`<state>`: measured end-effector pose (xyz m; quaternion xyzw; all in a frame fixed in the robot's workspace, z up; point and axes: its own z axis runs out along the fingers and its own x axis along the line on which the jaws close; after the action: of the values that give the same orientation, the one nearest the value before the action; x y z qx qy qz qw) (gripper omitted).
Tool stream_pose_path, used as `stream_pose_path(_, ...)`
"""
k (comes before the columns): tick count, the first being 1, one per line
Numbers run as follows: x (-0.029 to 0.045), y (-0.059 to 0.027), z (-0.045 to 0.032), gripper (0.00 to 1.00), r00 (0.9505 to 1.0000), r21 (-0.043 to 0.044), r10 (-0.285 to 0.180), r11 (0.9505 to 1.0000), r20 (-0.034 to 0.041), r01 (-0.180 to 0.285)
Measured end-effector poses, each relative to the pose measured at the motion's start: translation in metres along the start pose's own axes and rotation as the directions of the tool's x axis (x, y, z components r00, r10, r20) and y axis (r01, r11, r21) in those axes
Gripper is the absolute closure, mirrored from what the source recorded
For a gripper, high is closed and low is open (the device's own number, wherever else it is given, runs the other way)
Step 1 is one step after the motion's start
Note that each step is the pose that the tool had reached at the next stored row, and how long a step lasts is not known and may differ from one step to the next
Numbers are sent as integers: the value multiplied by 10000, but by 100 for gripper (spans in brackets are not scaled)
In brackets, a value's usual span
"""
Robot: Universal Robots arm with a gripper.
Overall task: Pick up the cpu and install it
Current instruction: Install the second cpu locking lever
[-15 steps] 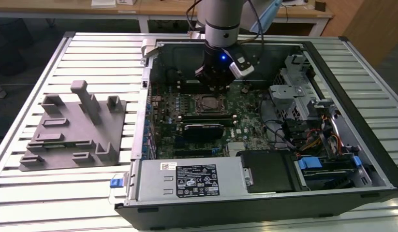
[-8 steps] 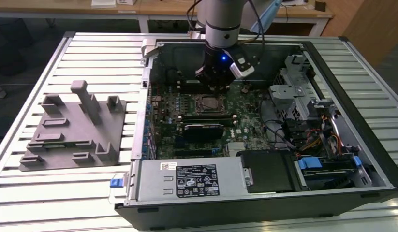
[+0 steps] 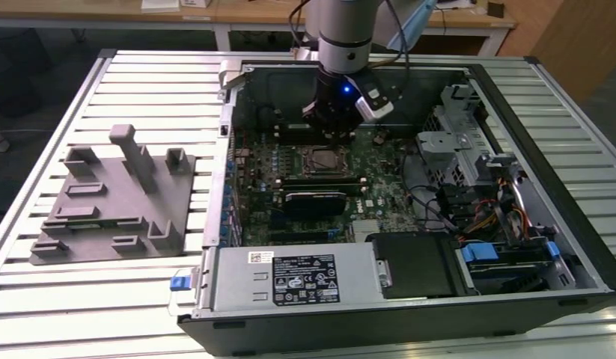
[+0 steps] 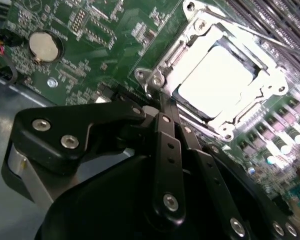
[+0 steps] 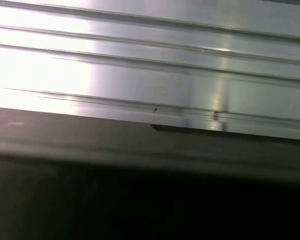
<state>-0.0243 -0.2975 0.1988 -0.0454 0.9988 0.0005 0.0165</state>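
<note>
A ribbed metal table (image 3: 78, 299) carries an open computer case (image 3: 547, 247) lying on its side, with wooden desks along the back of the room. On the table, toward the exterior view's left of the case, sits a grey fixture plate (image 3: 113, 213) with upright posts, well apart from the arm.

Inside the case the green motherboard (image 3: 382, 198) lies flat. A power supply (image 3: 287, 277) fills the near edge of the case, and a drive cage (image 3: 468, 142) with coloured cables stands at the exterior view's right.

The arm (image 3: 343, 37) reaches down from above into the case. Its gripper (image 3: 333, 134) hangs just above the socket (image 3: 322, 158) near the middle of the board, a blue light glowing on its body.

In the second wrist view the cpu (image 4: 215, 82) lies flat inside the socket, its pale metal top glaring under the light, with the silver socket frame (image 4: 160, 75) around it. The gripper's black linkage (image 4: 165, 150) crowds the foreground just beside the socket, apart from the chip. The jaws are together, with nothing between them. A round coin battery (image 4: 42, 46) sits on the board, well apart from the socket.

The first wrist view shows ribbed metal (image 5: 150, 65) above a dark edge (image 5: 150, 150).
</note>
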Motion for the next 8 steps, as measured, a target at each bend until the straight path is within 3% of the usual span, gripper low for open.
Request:
stream_pose_path(4,-1,-2,-73,89,10000,9,0,10000,-9,0)
stream_pose_path(8,-2,-19,-80,89,10000,10,-2,10000,-11,2)
